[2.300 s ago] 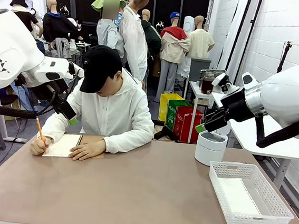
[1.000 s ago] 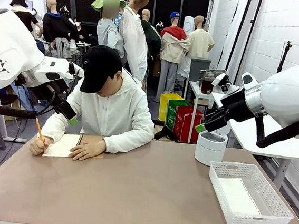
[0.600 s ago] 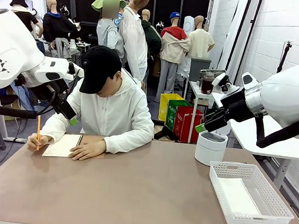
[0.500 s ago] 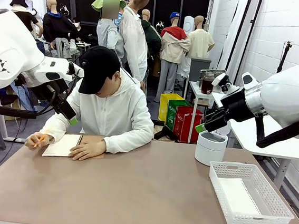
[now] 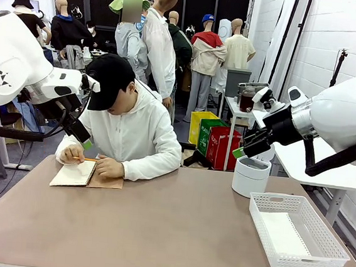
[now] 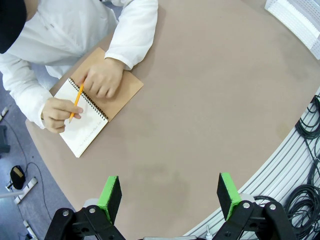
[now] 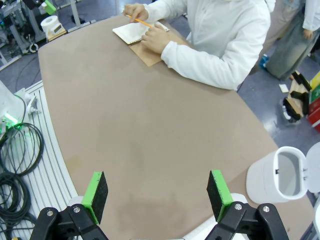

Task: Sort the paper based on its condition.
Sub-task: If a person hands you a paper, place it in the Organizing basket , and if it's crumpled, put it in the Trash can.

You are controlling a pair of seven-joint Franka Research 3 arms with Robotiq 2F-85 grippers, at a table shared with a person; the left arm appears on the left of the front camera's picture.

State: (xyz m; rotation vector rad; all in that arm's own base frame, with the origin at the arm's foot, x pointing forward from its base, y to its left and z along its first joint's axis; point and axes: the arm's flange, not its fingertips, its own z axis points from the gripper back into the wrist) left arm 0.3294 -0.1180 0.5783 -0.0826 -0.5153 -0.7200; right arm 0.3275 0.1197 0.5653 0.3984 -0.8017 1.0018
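The front camera sat well above the table's (image 5: 174,234) near edge, looking forward and down across it at the person (image 5: 131,129) seated at the far edge. The left wrist camera looked steeply down from high above the table's left part. The right wrist camera looked down slantwise across the tabletop. All three views shared the notebook (image 6: 95,110) near the far left corner.

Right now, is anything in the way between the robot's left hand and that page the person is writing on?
Yes. The page is still bound in the spiral notebook, and the person's two hands rest on it, one holding an orange pencil. The open left hand hangs above bare table, with nothing else visible between.
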